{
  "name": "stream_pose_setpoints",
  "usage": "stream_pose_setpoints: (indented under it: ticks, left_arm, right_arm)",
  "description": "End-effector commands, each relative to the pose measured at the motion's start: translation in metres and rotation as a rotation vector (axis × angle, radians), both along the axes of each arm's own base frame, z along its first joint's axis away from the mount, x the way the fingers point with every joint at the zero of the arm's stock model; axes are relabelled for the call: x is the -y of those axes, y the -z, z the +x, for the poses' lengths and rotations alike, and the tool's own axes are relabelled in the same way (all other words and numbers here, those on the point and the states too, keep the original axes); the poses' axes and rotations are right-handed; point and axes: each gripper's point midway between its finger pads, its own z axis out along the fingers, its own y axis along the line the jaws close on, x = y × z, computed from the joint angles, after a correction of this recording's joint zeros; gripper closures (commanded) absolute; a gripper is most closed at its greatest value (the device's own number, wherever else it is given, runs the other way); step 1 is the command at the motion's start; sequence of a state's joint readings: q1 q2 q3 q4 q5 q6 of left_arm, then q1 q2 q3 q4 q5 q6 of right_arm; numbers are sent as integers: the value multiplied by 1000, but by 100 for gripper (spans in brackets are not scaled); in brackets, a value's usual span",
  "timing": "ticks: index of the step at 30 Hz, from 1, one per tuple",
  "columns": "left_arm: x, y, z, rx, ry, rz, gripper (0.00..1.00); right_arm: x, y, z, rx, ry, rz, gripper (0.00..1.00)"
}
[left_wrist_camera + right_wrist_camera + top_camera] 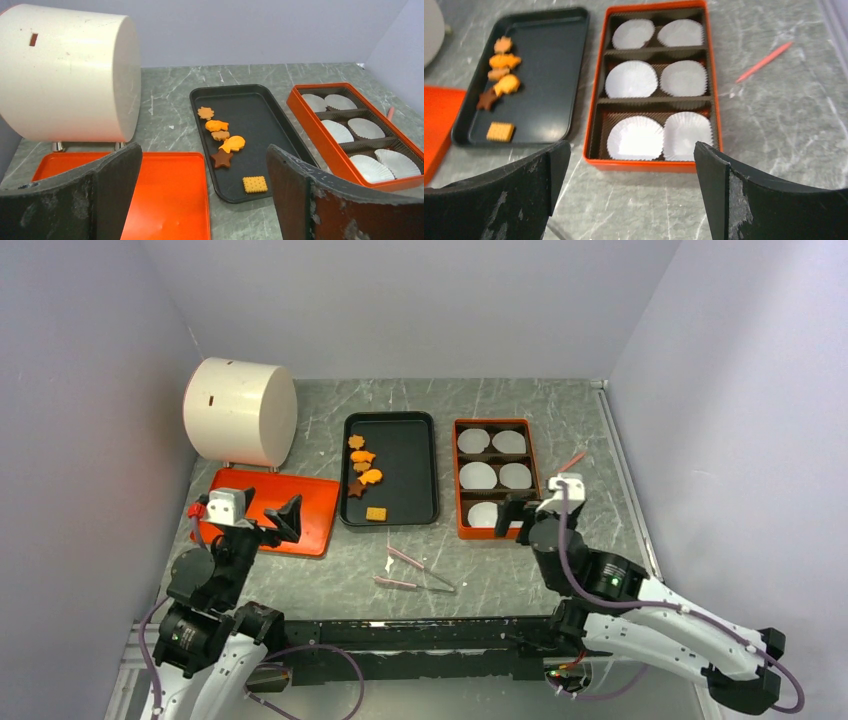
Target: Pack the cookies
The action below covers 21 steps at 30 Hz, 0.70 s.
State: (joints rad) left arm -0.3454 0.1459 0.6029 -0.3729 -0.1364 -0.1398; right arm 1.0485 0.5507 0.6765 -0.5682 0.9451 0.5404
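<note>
Several cookies (362, 468) lie in a line along the left side of a black tray (410, 470). Most are orange, one is a dark brown star (221, 158) and the nearest is a square biscuit (255, 184). They also show in the right wrist view (499, 75). An orange box (461, 480) to the right holds several empty white paper cups (631, 80). My left gripper (277, 523) is open and empty above the orange lid (170, 200), left of the tray. My right gripper (514, 512) is open and empty at the box's near end.
A large white cylinder (240, 412) lies on its side at the back left. Pink tweezers (415, 570) lie on the table in front of the tray. A pink stick (573, 460) lies right of the box. Walls close in on three sides.
</note>
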Motion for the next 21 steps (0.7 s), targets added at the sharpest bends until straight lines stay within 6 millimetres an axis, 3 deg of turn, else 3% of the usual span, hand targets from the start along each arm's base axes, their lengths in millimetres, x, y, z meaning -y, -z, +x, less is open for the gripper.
stream_pose_setpoints:
  ticks: [1,11,21]
  left_arm:
    - [1,-6,4,37,-3,-21,2]
    - [-9,-1,5,16,-59,-15,2]
    - [-7,0,5,1,-54,-71,2]
  right_arm:
    - [-49,7,4,-20,-208,-57,0]
    - [-142,70,-10,-203,-616,-176,2]
    - [-181,140,-34,-400,-854,-258,14]
